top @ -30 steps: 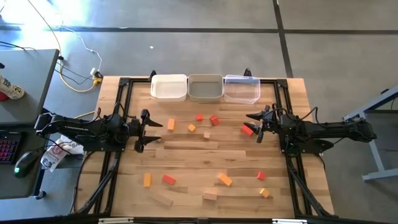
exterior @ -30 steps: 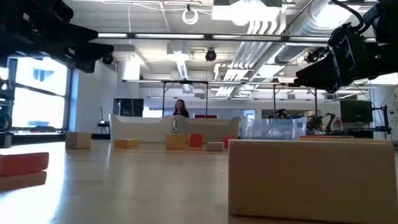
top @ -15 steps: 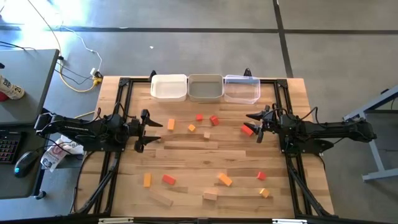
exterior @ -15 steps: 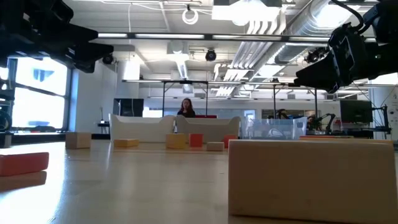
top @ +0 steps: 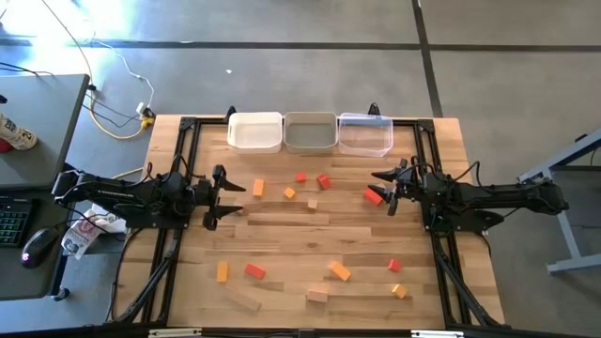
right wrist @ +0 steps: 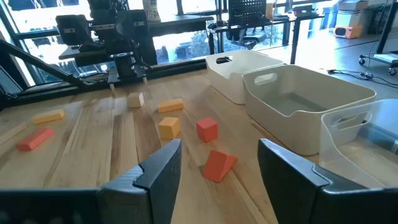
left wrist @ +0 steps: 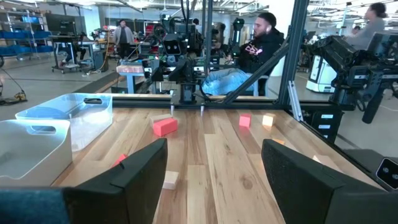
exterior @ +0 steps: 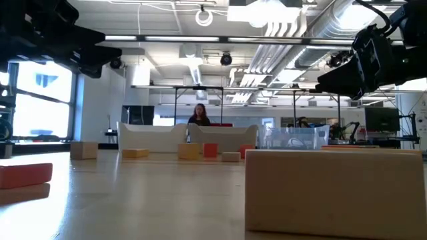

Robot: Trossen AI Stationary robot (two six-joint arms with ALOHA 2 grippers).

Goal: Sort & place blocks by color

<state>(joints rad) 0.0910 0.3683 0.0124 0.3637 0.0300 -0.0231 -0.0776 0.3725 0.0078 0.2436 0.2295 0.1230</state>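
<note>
High view: wooden table (top: 282, 239), three bins in a row along its far edge. White bin (top: 255, 130), grey bin (top: 311, 132), clear bin (top: 365, 133); I take the grey bin as landmark.

Left gripper (top: 228, 196) hovers well to the near-left of the grey bin, fingers spread wide, nothing between them. Left wrist view confirms: both dark fingers (left wrist: 137, 177) stand apart, bare wood in the gap.

Right gripper (top: 388, 190) sits near-right of the grey bin, just below the clear bin. Its fingers (right wrist: 163, 168) are partly open and hold nothing. A red block (top: 374, 195) lies on the table just off the fingertips, tilted; in the right wrist view it rests between the fingers' line of sight, apart from them (right wrist: 217, 165).

Blocks scattered: one orange (top: 258, 189), two red (top: 323, 181), close in front of the grey bin. Farther toward the near edge lie a red bar (top: 254, 271), an orange bar (top: 339, 271) and a plain wood bar (top: 246, 300).

Low view: a plain wood block (exterior: 333, 190) fills the foreground.
</note>
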